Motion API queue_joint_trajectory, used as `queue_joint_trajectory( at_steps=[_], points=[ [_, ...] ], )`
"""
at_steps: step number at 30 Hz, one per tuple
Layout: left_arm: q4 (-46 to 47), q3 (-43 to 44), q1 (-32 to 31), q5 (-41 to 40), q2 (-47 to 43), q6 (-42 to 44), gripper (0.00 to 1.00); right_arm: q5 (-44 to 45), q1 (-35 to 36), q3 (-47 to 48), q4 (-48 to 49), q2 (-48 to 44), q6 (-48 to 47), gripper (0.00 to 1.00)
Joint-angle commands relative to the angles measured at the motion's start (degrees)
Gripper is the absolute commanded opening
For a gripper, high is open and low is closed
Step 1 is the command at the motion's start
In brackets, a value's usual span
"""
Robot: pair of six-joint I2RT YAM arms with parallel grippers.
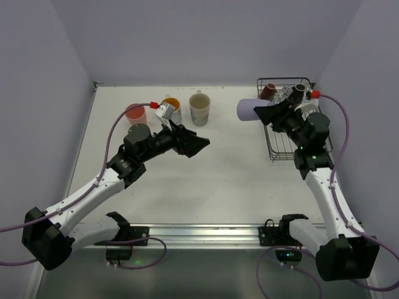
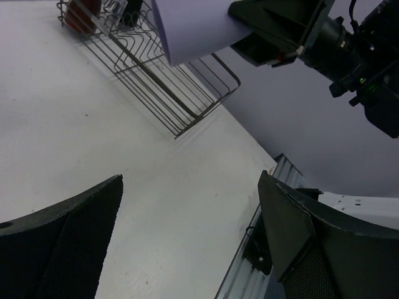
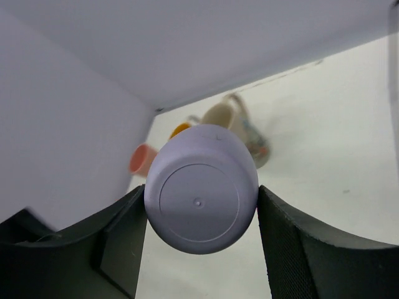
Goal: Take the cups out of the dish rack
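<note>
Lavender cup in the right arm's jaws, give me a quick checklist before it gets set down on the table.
1. Lavender cup gripped by right jaws: ok.
2. Cup outside dish rack: ok.
3. Cup upright: not ok, on its side.
4. Bare table right of cream mug: ok.
5. Left jaws open, empty: ok.
6. Dish rack emptied: not ok, two brown mugs inside.

A robot lab booth: plain lilac walls (image 1: 206, 37) enclose a white table (image 1: 224, 180) with an aluminium rail (image 1: 199, 232).
</note>
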Motion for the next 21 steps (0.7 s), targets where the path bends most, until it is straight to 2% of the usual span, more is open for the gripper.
queue_joint_trajectory(
  at_steps=[1, 6, 13, 19, 21],
  points=[
    [11.8, -0.1, 0.1, 3.5, 3.3, -7.3, 0.92, -17.7, 2.4, -4.5, 16.0, -0.7, 12.7, 0.28],
    [17.5, 2.8, 0.0, 7.1, 9.8, -10.4, 0.92, -24.5, 5.5, -9.0, 25.6, -0.4, 19.8, 0.28],
    [25.9, 2.7, 0.0, 8.5, 13.5, -14.2, 0.86, -26.0, 9.9, -10.9, 29.4, 2.1, 22.0, 0.29],
    [28.7, 1.8, -0.1, 9.0, 13.0, -14.5, 0.67, -26.1, 12.1, -11.3, 31.6, 5.7, 22.8, 0.29],
    [29.2, 1.5, -0.1, 9.0, 13.0, -14.6, 0.56, -26.7, 13.0, -11.3, 33.3, 7.0, 23.8, 0.29]
  ],
)
